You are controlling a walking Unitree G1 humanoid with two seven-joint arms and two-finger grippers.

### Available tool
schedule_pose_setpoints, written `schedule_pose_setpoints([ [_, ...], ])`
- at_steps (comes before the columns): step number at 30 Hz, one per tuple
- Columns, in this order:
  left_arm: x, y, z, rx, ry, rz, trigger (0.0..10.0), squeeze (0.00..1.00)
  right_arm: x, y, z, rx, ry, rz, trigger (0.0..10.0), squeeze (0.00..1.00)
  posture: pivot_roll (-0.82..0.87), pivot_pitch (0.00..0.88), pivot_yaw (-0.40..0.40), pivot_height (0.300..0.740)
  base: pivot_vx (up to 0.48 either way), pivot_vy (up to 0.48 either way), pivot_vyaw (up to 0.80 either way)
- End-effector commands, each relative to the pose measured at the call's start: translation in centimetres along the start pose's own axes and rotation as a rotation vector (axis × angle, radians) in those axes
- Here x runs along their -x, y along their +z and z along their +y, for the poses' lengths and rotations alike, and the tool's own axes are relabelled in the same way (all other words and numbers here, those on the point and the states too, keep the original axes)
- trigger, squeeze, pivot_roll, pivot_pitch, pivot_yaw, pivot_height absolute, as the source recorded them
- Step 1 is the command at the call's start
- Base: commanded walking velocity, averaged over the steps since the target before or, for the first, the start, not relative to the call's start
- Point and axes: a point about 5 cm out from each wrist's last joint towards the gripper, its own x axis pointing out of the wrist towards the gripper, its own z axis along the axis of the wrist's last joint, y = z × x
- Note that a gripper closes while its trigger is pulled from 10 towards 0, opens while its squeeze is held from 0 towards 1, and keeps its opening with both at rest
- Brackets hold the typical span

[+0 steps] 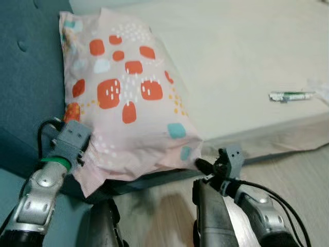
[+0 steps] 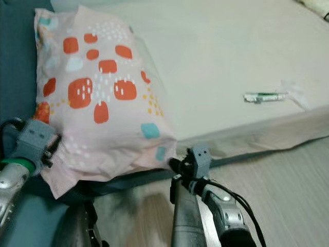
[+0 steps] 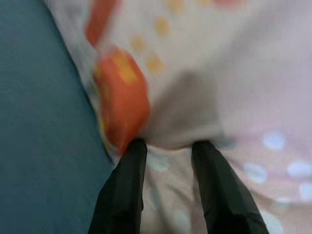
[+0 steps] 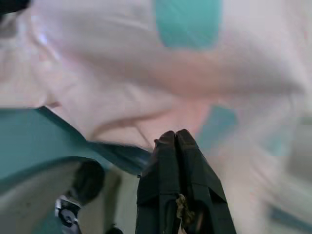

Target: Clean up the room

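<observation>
1. Here, the bed (image 1: pixel 241 62) is flat, pale and smooth beside a blue padded headboard (image 1: pixel 25 77).
2. A soft pink pillow (image 1: pixel 126 98) with orange patches leans there.
3. The left gripper (image 3: pixel 168 148) pinches its edge.
4. The right gripper (image 4: pixel 176 136), fingers pressed together, touches its corner.
5. A slim tube (image 1: pixel 290 95) lies on the bed.

A pale pink pillow (image 1: pixel 123 103) patterned with orange blotches, teal patches and white dots lies between a teal headboard (image 1: pixel 25 77) and a cream bed sheet (image 1: pixel 236 56), near black fingers (image 3: pixel 126 190).
</observation>
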Motion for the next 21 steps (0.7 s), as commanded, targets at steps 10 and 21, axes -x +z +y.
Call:
schedule_pose_setpoints([
  [10,2.5,9.0,-0.5,0.473,-0.423,-0.367,10.0,0.0,-0.1,8.3,0.4,-0.012,-0.006,-0.353,10.0,0.0,-0.08,0.086,0.059,0.531,0.0,0.0,0.0],
  [21,2.0,12.6,-2.1,0.436,-0.37,-0.514,10.0,0.0,0.6,11.0,0.4,0.014,-0.085,-0.459,10.0,0.0,-0.08,0.057,0.053,0.531,0.0,0.0,0.0],
])
